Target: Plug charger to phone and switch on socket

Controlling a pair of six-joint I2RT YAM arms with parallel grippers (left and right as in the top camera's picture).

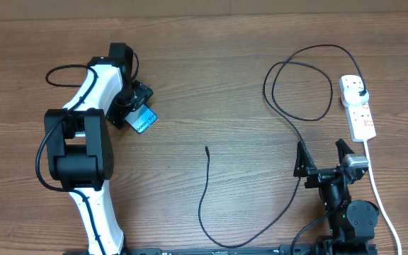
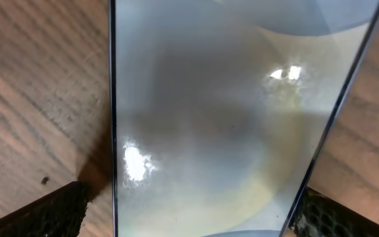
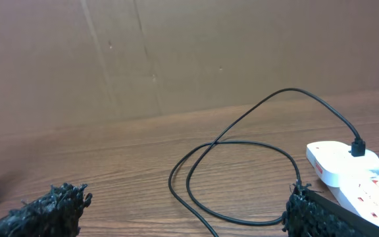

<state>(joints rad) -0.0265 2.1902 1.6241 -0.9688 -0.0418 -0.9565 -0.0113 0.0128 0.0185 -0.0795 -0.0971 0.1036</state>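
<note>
**Both Grippers Wide Open, Phone Under the Left One**

The left gripper (image 1: 137,112) hung low over the phone (image 1: 145,120) on the left part of the brown wooden table (image 1: 211,78). Its jaws were spread wide. In the left wrist view the phone's pale screen filled about half the picture, with one black finger (image 2: 45,214) on each side of it. A strip of bare wood and shadow showed between the left finger and the phone's edge. On the other side I could not tell if the finger touched.

The right gripper (image 1: 323,157) was wide open too and held nothing. It sat near the table's front edge, just beside the socket (image 1: 360,113) and its white cord (image 1: 382,205).

The charger (image 1: 289,113) made a loop near the socket. Its plug head (image 1: 360,93) sat in the outlet at the far end of the socket. The small tip (image 1: 206,148) lay in the middle of the table, well apart from the phone and from both grippers.
</note>
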